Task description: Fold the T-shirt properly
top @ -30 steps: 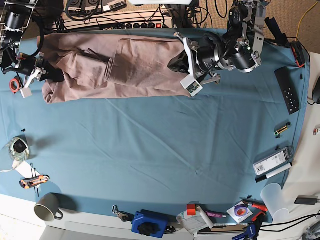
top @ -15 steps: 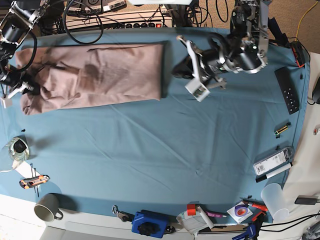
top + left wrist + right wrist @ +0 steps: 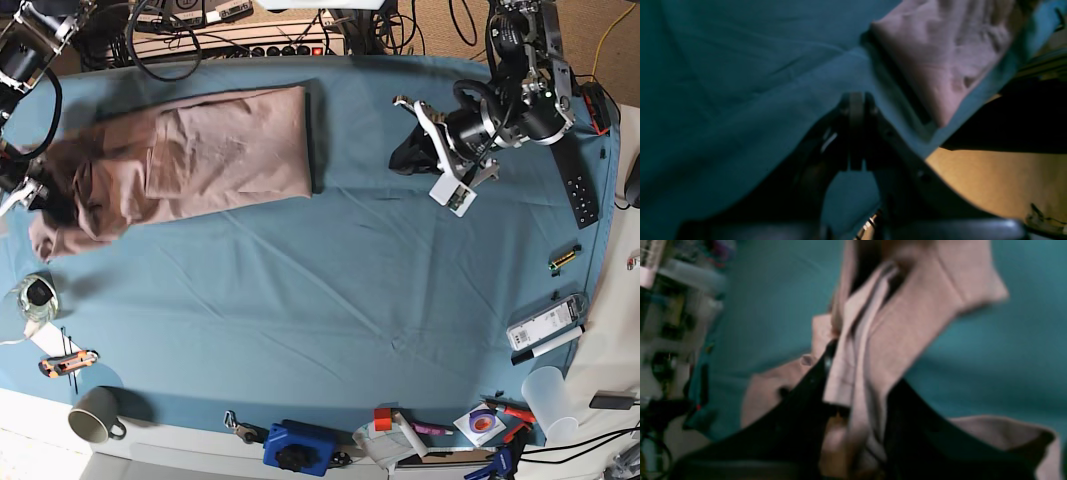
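The right gripper [image 3: 846, 400] is mostly dark blur in its wrist view, yet folded layers of the T-shirt [image 3: 893, 336] run between its jaws, pinched there. From the base view that gripper [image 3: 30, 195] sits at the table's edge, half hidden by cloth. The left gripper [image 3: 855, 133] hangs over bare blue-teal table cloth [image 3: 723, 83]; its tips look pressed together with nothing between them. Only the base view shows the whole T-shirt [image 3: 200, 155], a long folded band near the far edge, well apart from the left gripper [image 3: 440, 150]. A mug [image 3: 95, 415] and remote [image 3: 573, 180] lie around the rim.
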Controlling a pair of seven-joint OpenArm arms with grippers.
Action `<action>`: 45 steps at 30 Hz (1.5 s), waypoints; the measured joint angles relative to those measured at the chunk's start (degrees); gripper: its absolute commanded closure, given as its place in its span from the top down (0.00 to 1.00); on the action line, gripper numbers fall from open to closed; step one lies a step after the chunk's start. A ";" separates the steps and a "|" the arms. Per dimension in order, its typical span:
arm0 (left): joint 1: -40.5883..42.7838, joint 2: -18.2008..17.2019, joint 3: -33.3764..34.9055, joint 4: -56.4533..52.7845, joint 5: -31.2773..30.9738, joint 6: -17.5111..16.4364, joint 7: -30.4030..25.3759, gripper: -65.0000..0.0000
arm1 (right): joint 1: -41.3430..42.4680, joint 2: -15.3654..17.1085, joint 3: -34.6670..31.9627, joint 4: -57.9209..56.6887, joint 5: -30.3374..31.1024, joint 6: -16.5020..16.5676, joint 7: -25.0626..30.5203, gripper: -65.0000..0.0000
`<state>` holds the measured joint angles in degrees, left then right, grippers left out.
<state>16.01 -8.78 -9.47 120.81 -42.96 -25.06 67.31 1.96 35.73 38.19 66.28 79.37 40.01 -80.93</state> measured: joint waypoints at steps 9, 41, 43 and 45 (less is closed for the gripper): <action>4.85 -0.15 -0.07 9.55 -0.07 -0.28 -0.33 0.00 | -7.89 0.07 -2.05 13.07 3.67 -0.13 -0.26 0.00; 14.62 -0.13 -11.23 13.20 -1.73 -2.86 -2.69 0.00 | -7.37 -11.98 -32.92 27.54 -0.13 -0.11 -0.11 0.00; 14.60 -0.11 -11.23 13.20 -1.73 -2.86 -2.71 0.00 | -7.37 -12.28 -33.14 27.54 -0.02 -0.11 -0.11 0.00; 14.62 -0.11 -11.23 13.20 -1.70 -2.86 -2.69 0.00 | -7.37 -12.22 -33.11 27.54 -0.04 -0.11 -0.09 0.14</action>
<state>30.63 -8.88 -20.71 134.02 -44.66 -27.92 64.62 -5.41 23.51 5.08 93.82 79.33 39.90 -81.01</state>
